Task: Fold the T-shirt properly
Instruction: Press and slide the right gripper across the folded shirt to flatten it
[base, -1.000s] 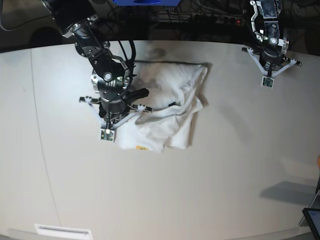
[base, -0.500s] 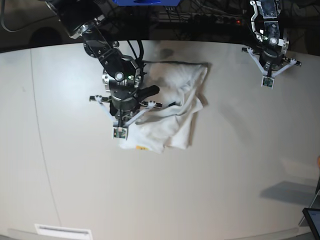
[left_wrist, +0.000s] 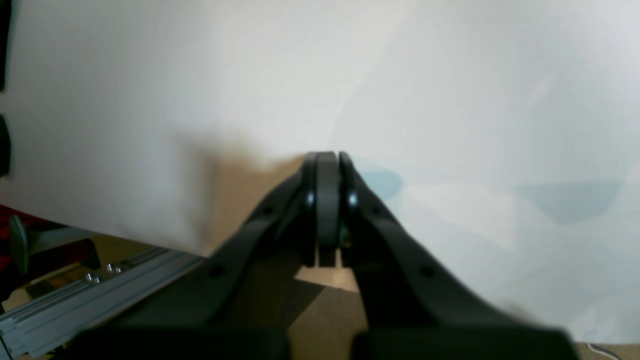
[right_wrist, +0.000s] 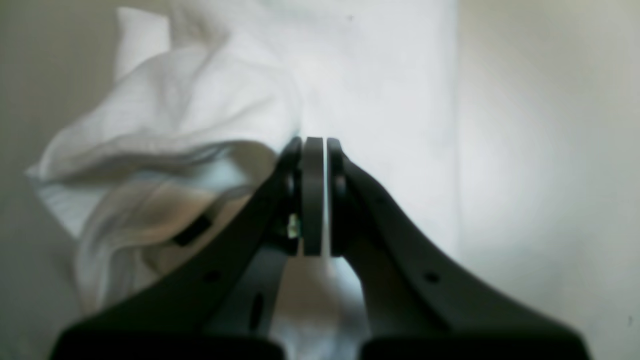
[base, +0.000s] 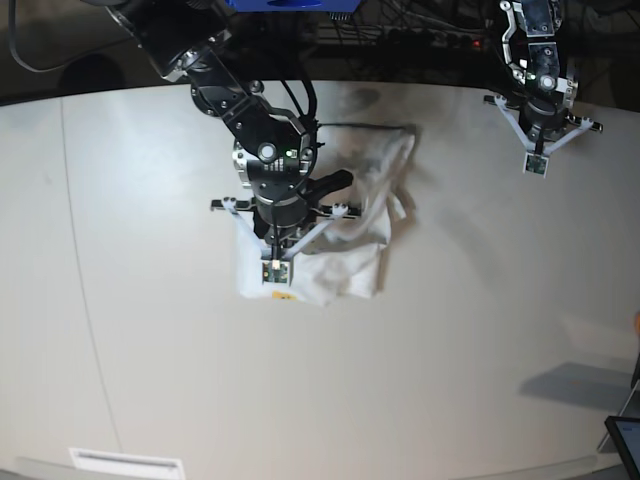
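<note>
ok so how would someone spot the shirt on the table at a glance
On the wide pale table, look toward the far edge, under the black right arm. The rumpled white cotton T-shirt lies there, the only cloth, with a small yellow print at its near hem.

Right arm carried across the T-shirt

The right gripper (base: 272, 255) has travelled from the left edge of the T-shirt (base: 350, 262) to over its middle, its arm now covering the shirt's near-left part. The shirt's crumpled upper layer has not gone along with it: the folds and the shirt's outline are the same as before, with its front-left corner and yellow print mark just below the gripper.
</note>
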